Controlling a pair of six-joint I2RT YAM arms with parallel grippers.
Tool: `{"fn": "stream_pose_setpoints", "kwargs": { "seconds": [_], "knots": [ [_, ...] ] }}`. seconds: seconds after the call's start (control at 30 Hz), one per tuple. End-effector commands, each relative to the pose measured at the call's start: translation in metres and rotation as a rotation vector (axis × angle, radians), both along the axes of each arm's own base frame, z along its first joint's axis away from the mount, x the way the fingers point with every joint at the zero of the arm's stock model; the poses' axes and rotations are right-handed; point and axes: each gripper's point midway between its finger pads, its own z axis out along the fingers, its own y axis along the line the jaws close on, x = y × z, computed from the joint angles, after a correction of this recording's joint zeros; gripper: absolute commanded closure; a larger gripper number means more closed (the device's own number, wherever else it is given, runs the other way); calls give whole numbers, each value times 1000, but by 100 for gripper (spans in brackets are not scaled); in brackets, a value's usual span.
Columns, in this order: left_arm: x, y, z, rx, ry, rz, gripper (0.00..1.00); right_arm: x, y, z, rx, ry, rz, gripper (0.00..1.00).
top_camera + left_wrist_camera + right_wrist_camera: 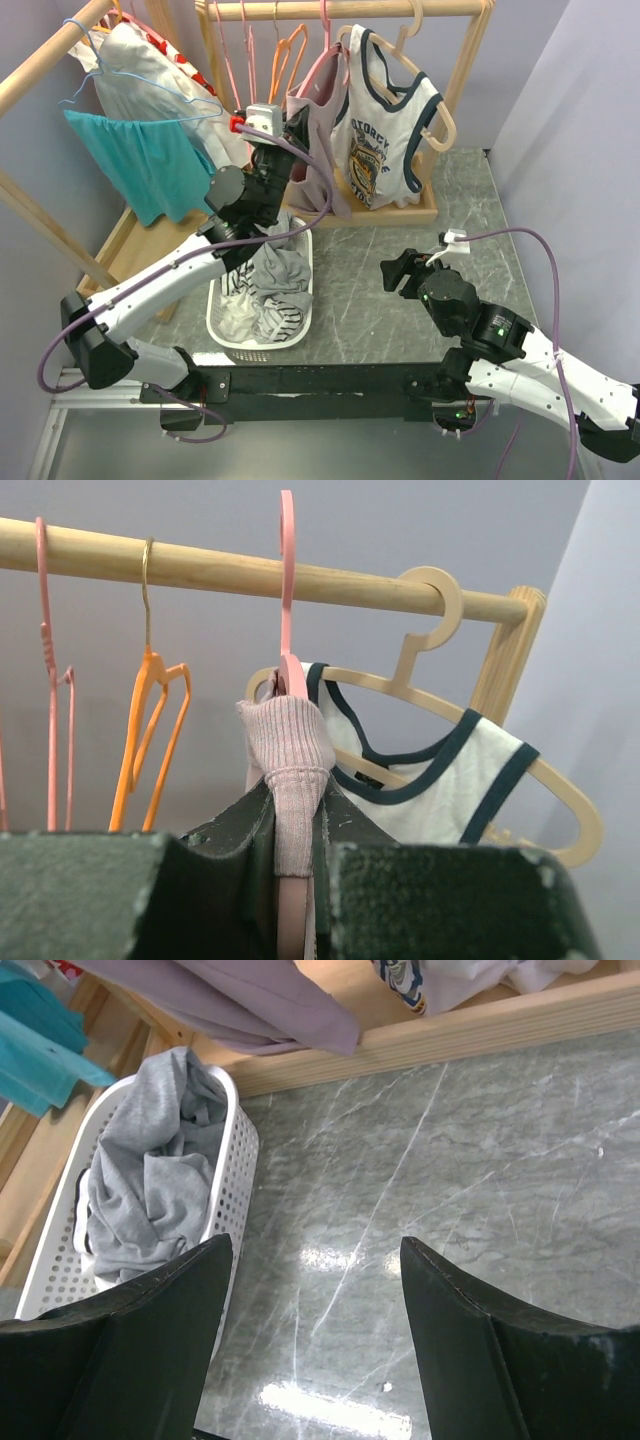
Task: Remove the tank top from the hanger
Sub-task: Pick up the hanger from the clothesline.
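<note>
L gripper (297, 865) up at far rail (200, 568), jaws narrow, pinching strap of pink tank top (290, 745) just under pink hanger (287, 580) hook. Garment hangs left of navy-trimmed white top (440, 790). R gripper (315, 1250): jaws wide, holding nothing, over table (480, 1160), right of basket (240, 1150).

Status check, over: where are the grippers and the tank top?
Left gripper shut on pink tank top strap. Right gripper open, empty, over table. Strap not yet off pink hanger. White tank top hangs close beside.
</note>
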Motion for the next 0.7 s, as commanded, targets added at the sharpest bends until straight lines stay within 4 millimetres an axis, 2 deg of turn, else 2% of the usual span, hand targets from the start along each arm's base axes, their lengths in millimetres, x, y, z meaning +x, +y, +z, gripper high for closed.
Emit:
{"fn": "stream_pose_setpoints", "kwargs": {
  "seconds": [0.0,0.03,0.07,0.13,0.17,0.23,0.3,0.43,0.5,0.53,0.67],
  "knots": [
    [-52,33,74,-147,-133,-109,99,6,-7,12,20,-30,-49,24],
    [-55,29,64,-121,-124,-128,99,6,-8,15,23,-35,-51,24],
    [-68,39,71,-169,-128,-164,99,6,-8,20,31,-43,-50,24],
    [-75,37,58,-142,-98,-203,99,7,-12,26,25,-53,-58,24],
    [-86,46,63,-167,-102,-223,99,8,-12,31,27,-58,-57,24],
    [-96,49,58,-144,-83,-259,99,10,-15,36,16,-62,-70,24],
    [-105,44,54,-118,-68,-317,99,12,-16,43,14,-67,-76,23],
    [-117,39,27,-27,20,-387,99,12,-16,57,30,-76,-72,23],
    [-129,30,12,23,41,-467,99,10,-17,71,62,-91,-68,23],
    [-139,33,11,29,34,-494,99,7,-19,83,93,-104,-68,23],
    [-163,21,-21,98,131,-644,99,-3,-29,116,189,-165,-55,24]
  ]
}}
